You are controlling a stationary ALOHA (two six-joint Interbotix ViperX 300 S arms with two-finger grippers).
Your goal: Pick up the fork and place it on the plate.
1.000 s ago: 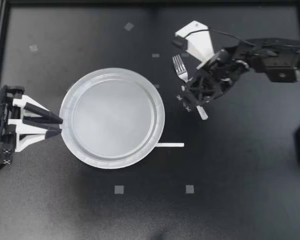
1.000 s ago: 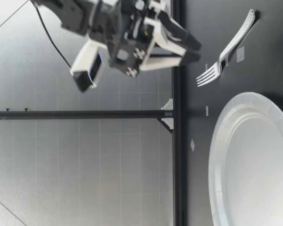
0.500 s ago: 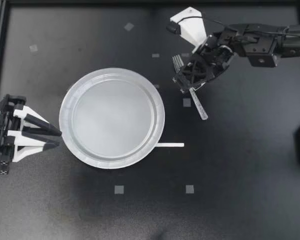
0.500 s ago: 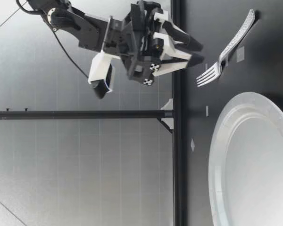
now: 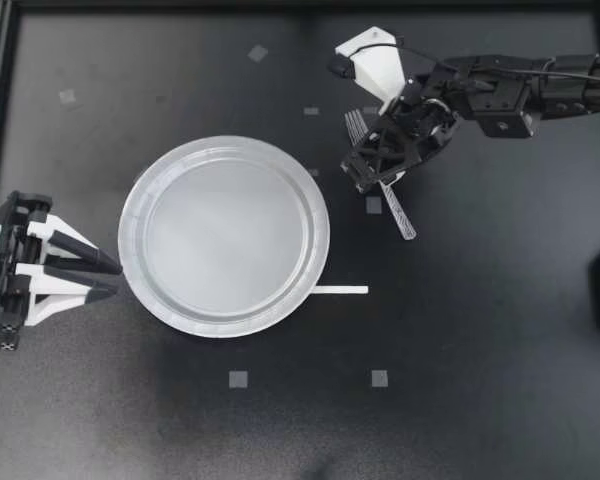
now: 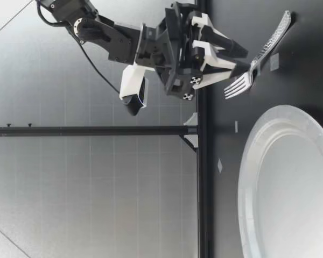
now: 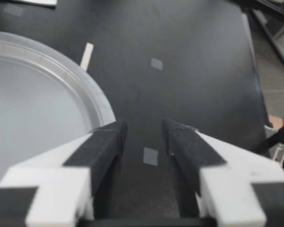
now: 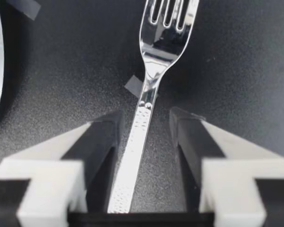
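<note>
From above: right gripper [image 5: 363, 178] spread open over the fork [image 5: 399, 213], lying flat on the table [image 5: 480, 340] near the plate [image 5: 322, 215], not on it. Could close off-centre and spin the thin handle away, or knock it sideways. Plenty of bare table all round; frame bar [image 5: 310, 5] well beyond the tines. Left gripper [image 5: 112, 278] open and empty, just off the plate's opposite edge, clear of the route.

From table height: right gripper [image 6: 246, 60] low, tips close to the fork [image 6: 269, 40] near its neck; cannot tell whether touching. Risks scraping the table if lowered too far.

Left wrist: left gripper [image 7: 143, 130] parted, nothing between, plate rim [image 7: 92, 90] beside one finger.

Right wrist: right gripper [image 8: 144, 120] straddling the fork [image 8: 156, 66], neither finger pressing the handle. Slick and narrow; may slip or tilt once lifted.
</note>
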